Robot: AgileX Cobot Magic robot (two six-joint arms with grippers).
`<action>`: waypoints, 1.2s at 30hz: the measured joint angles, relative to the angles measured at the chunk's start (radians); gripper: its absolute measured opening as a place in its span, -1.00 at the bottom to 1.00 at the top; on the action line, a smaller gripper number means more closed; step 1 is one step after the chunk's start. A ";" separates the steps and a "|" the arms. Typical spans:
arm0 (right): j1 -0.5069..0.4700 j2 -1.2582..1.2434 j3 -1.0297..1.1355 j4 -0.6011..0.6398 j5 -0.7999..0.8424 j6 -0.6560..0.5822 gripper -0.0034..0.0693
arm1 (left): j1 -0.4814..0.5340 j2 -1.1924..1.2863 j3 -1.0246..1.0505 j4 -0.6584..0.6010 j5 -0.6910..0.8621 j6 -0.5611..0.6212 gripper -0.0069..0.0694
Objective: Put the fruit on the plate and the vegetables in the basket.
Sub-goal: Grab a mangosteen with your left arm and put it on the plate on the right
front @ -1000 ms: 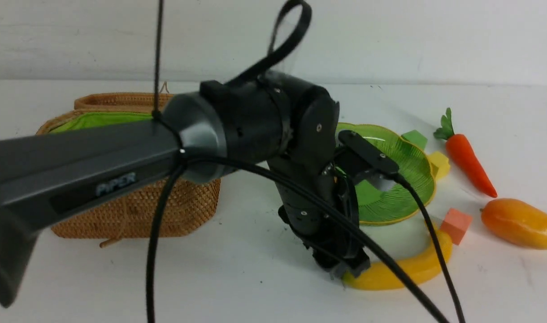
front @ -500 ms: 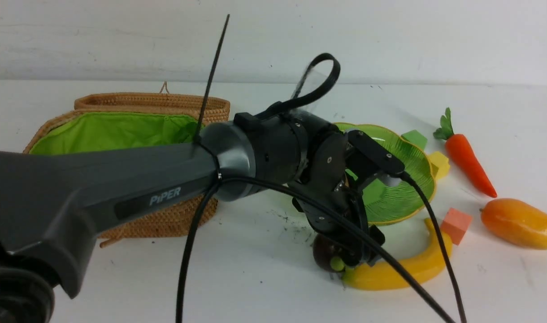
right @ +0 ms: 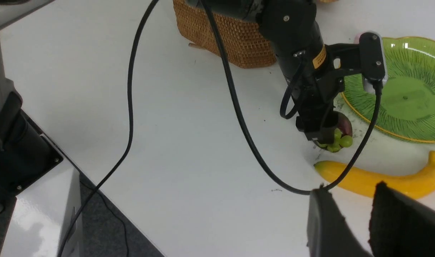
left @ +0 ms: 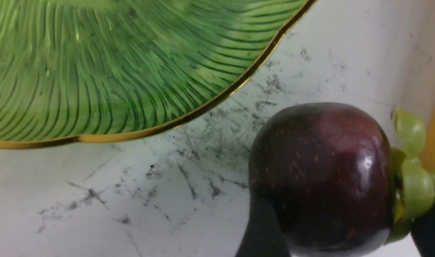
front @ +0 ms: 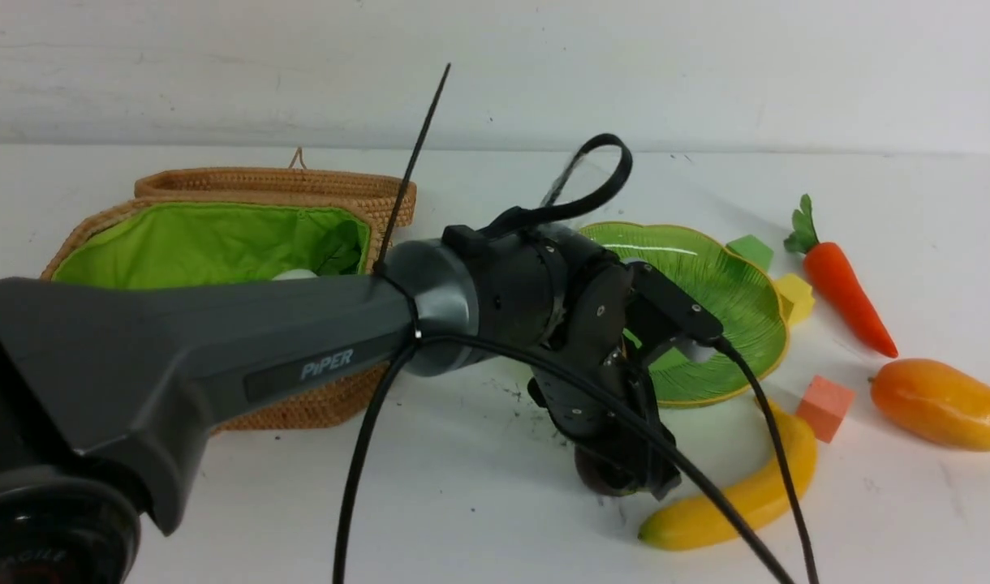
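Note:
A dark purple mangosteen (left: 321,171) rests on the white table just in front of the green plate (front: 730,292). My left gripper (front: 625,478) reaches down over it, one finger on each side, not yet shut on it. The mangosteen's green knobs (right: 337,142) point toward the yellow banana (front: 738,495), which lies apart from them. The orange carrot (front: 840,280) and orange-yellow mango (front: 941,403) lie at the right. The wicker basket (front: 300,405) stands at the left with a white radish (front: 296,274) just showing inside. My right gripper (right: 350,188) hovers open and empty high above the table.
Green (front: 749,250), yellow (front: 795,296) and salmon (front: 825,405) cubes lie around the plate's right side. The left arm and its black cables (front: 357,487) cross the middle of the front view. The table's edge (right: 107,200) drops off beside the robot base.
The left arm has dropped lower, uncovering the basket's lining. Its gripper has opened wider around the mangosteen. The banana's near end has slid toward the front. The right gripper is unchanged.

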 joint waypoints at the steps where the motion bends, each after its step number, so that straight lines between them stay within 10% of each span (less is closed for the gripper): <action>1: 0.000 0.000 0.000 0.000 0.000 0.000 -0.35 | 0.000 0.000 0.000 0.000 0.002 0.000 0.38; 14: 0.000 0.000 0.000 0.002 0.000 0.000 -0.35 | 0.000 -0.005 -0.006 0.038 0.094 0.000 -0.85; 29: 0.000 0.000 0.000 0.007 0.000 0.000 -0.35 | -0.004 -0.074 0.002 0.038 0.216 0.000 -0.78; 36: 0.000 0.000 0.000 0.007 0.000 0.000 -0.35 | -0.008 -0.133 0.002 -0.045 0.153 0.000 0.22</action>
